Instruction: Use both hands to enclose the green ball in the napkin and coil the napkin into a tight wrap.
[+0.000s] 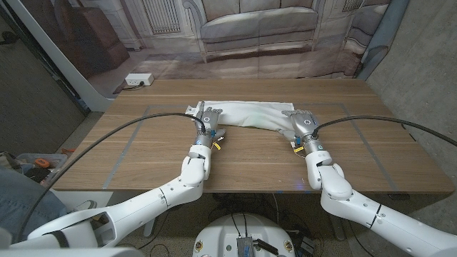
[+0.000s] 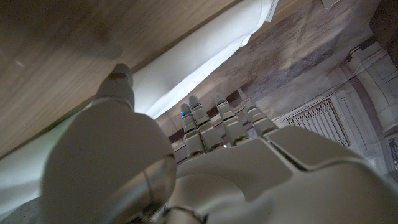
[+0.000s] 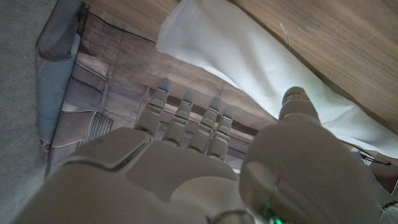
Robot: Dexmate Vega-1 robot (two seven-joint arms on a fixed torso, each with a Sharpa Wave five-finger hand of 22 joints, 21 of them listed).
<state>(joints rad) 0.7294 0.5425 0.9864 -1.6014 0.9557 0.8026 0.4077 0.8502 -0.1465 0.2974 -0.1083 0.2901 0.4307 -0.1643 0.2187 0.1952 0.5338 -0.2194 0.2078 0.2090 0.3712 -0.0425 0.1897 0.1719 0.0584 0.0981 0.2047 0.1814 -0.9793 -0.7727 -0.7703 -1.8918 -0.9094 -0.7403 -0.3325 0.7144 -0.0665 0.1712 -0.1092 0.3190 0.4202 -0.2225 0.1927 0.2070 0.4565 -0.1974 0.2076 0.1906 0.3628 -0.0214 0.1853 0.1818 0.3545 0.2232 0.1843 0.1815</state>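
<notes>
We see each robot hand, left (image 1: 207, 120) and right (image 1: 302, 123), fingers apart, hovering above the soft, floppy napkin (image 1: 250, 114); grab its ends.

The head camera is looking down from above the robot over both arms at the table (image 1: 143, 153), facing the painted backdrop (image 1: 257, 28) at the far end. Each wrist camera is sitting very close behind its own hand, the left hand (image 2: 205, 168) and the right hand (image 3: 186, 162), peering along the fingers in a turned view with the tabletop overhead. All three views are sharing the napkin (image 1: 250, 116) (image 2: 186, 62) (image 3: 249, 56) and the backdrop.
</notes>
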